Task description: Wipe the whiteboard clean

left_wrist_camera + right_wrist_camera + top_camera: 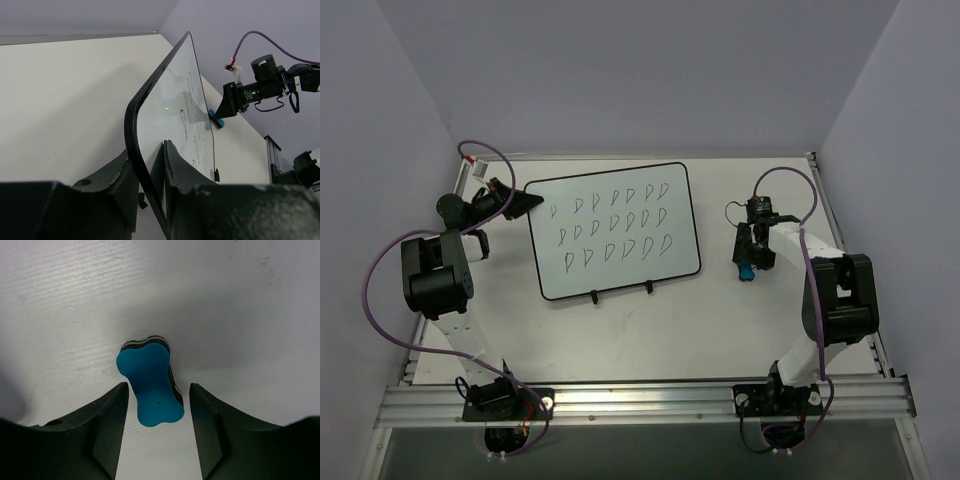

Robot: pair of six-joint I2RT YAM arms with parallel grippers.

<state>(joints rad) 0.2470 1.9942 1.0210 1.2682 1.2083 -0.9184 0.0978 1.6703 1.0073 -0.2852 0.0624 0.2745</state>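
left hand (147, 151) raised, pinching whiteboard (615, 235) corner | right hand (159, 386) pointing down, spread astride blue eraser (151, 385), slim gaps

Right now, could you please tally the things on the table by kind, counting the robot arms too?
whiteboard: 1
blue eraser: 1
robot arms: 2 (left arm, right arm)
total: 4
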